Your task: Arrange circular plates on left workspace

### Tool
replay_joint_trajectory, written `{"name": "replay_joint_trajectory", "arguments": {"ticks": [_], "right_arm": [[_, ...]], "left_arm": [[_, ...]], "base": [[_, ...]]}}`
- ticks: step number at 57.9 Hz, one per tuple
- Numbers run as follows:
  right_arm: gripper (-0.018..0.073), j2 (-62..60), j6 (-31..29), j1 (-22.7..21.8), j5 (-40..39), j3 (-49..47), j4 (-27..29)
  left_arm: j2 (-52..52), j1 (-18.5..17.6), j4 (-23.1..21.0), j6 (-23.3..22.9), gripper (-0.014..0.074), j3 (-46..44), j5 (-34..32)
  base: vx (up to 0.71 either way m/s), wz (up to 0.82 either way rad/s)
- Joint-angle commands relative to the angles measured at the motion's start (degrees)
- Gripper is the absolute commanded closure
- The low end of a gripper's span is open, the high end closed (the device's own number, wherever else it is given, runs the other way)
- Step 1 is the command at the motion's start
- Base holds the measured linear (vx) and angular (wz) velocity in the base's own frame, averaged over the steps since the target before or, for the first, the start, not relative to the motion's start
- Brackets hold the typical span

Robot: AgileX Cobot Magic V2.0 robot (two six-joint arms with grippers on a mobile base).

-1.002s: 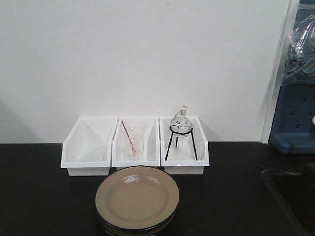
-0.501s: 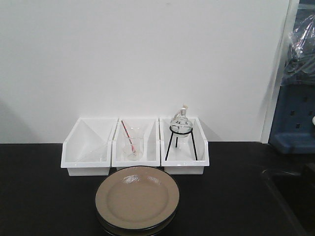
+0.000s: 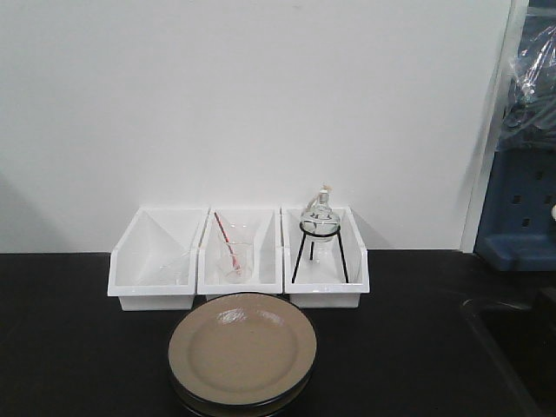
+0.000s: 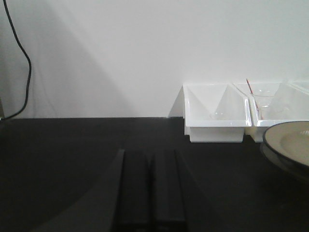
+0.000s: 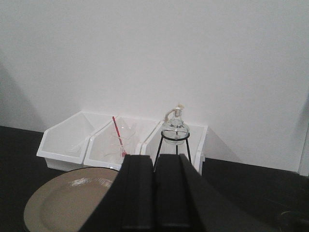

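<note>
Front view: we count two stacked plates lying flat just before three white bins; both grippers pressed together.

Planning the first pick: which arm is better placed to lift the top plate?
Probably right: its wrist view shows most of the top plate, while the left wrist view shows that plate only at its right edge.

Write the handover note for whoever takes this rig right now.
Left end effector: shut, empty, low over bare countertop left of the bins.
Right end effector: shut, empty, held high, short of the plates and to their right.
Plates: stacked, centred in front of the three white bins.
Done: nothing yet.
Left: take the plates off the stack and set them out on the left countertop.
</note>
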Motion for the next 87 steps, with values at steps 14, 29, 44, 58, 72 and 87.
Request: {"name": "replay_joint_trajectory", "arguments": {"ticks": [14,29,44,58,72,87], "right_arm": [[0.0559,-0.2,0.0,-0.3,-0.8,-1.6,0.2],[0.0559,-0.2,0.0,-0.3,-0.8,-1.6,0.2],[0.0559,-0.2,0.0,-0.3,-0.8,-1.6,0.2],[0.0559,-0.2,0.0,-0.3,-0.8,-1.6,0.2],[0.0559,-0.2,2.8,-0.3,-0.5,-1.6,-5.1],[0.0559,-0.2,59.7,-0.2,2.6,-1.6,-63.3]], "left_arm": [[-1.1,-0.2,3.3,-2.6,0.0596,0.9,-0.2],[-1.1,-0.2,3.3,-2.6,0.0595,0.9,-0.2],[-1.1,-0.2,3.3,-2.6,0.0595,0.9,-0.2],[-1.1,-0.2,3.3,-2.6,0.0595,0.9,-0.2],[-1.1,-0.2,3.3,-2.6,0.0595,0.9,-0.2],[-1.1,-0.2,3.3,-2.6,0.0596,0.9,-0.2]], "base": [[0.00,0.00],[0.00,0.00],[0.00,0.00],[0.00,0.00],[0.00,0.00],[0.00,0.00]]}}
